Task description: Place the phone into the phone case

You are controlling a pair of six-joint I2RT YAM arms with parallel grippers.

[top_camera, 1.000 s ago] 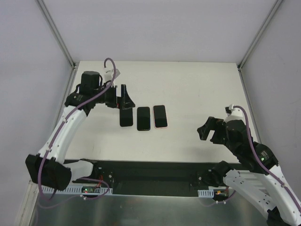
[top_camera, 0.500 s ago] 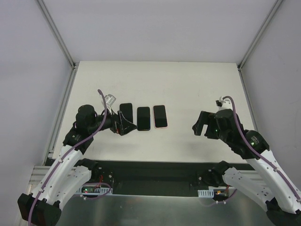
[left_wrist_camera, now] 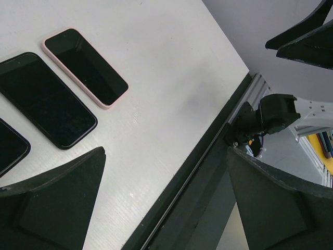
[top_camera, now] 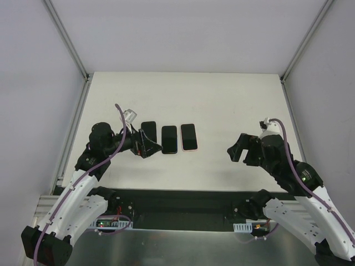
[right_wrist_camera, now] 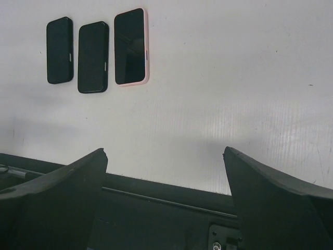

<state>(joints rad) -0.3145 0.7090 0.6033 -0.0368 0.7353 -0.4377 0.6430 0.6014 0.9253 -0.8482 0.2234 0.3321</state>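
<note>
Grasping has not begun: the left gripper, over the near end of a smaller black slab, and the right gripper, well right, gape empty, while the flat black rectangular phone lies on the white table just left of the pink-rimmed rectangular case, awaiting a pinch across its long edges.

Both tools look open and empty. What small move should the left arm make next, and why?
Probably lower the left tool onto the leftmost black rectangular slab in the row of three: its jaws stand open just by that slab's near end, while the right tool hangs open far off.
</note>
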